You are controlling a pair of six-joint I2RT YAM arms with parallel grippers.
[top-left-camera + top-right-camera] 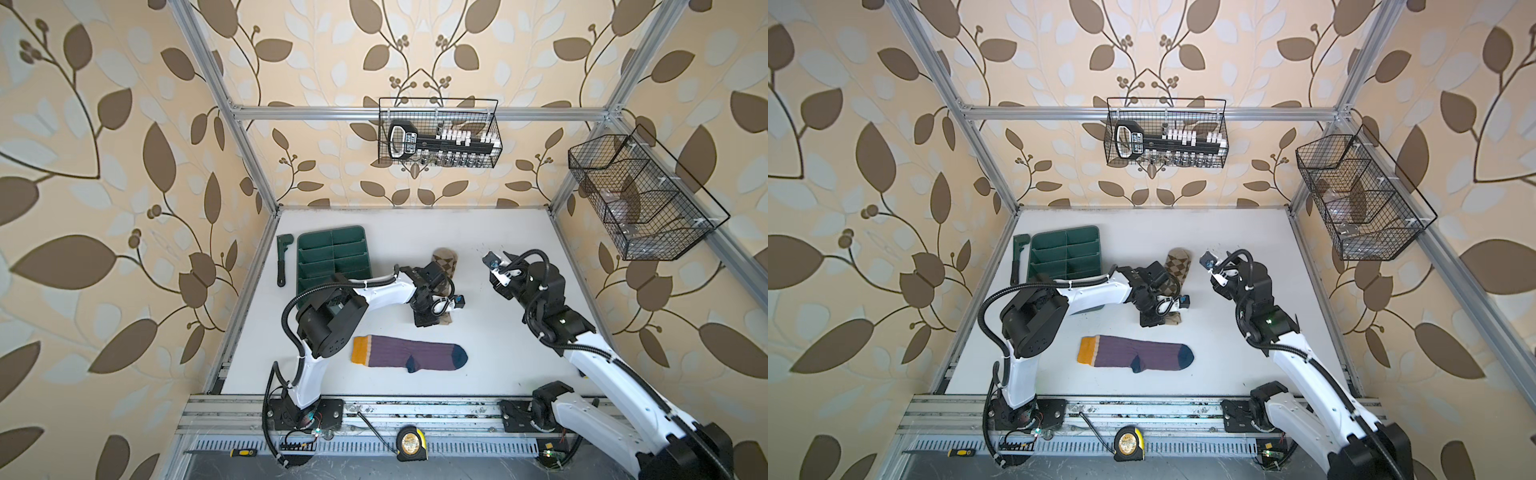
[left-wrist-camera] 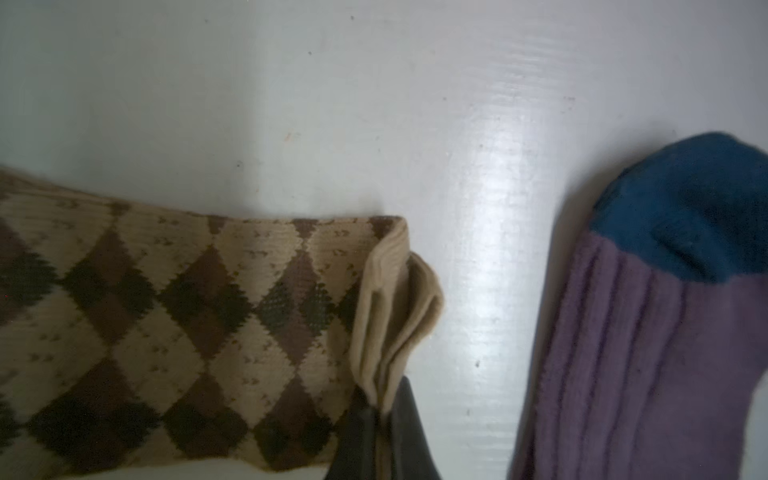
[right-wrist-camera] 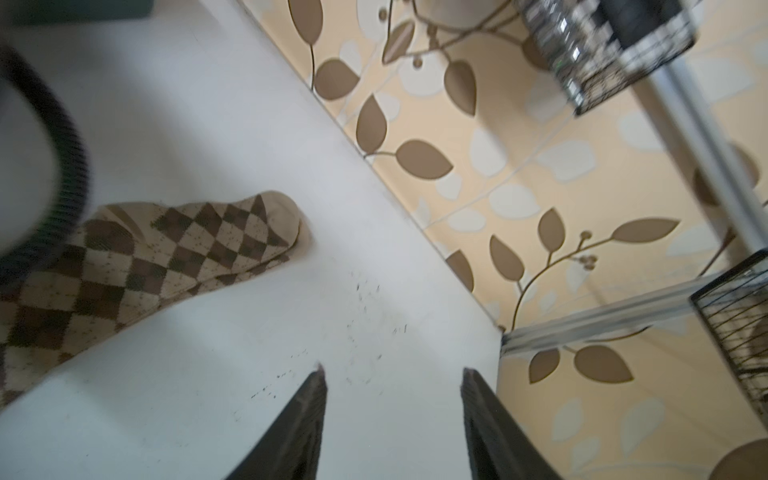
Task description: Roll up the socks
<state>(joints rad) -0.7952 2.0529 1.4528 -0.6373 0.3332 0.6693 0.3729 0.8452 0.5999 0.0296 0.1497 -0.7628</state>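
At the far left of the white tabletop (image 1: pixel 498 332) we find a dark green wrench-shaped tool (image 1: pixel 281 259) lying just beside a dark green plastic divider tray (image 1: pixel 330 231). Neither belongs to the rolling job, and both lie clear of the work area. Moving right, the left gripper (image 2: pixel 384 409) is closed tight on the plain folded cuff edge of the beige knit sock with brown argyle diamonds (image 2: pixel 166 316). This sock lies near the table's middle with its toe toward the back wall. We judge this pinch to be the start of a roll: a held cuff gives a firm edge to turn over along the sock's length. Nearer the front rail, the purple ribbed knit sock with mustard cuff and navy toe and heel (image 1: pixel 409 351) lies flat at full length. It is apart from the argyle sock and neither gripper touches it, so we judge it to be awaiting its turn. Further right, the right gripper (image 3: pixel 392 370) hovers above bare table near the argyle sock's toe, its jaws standing apart with nothing between them. We judge it is placed there either to pin the toe end or to keep clear of the left arm. On the right wall hangs a black wire basket (image 1: pixel 594 166), not involved.
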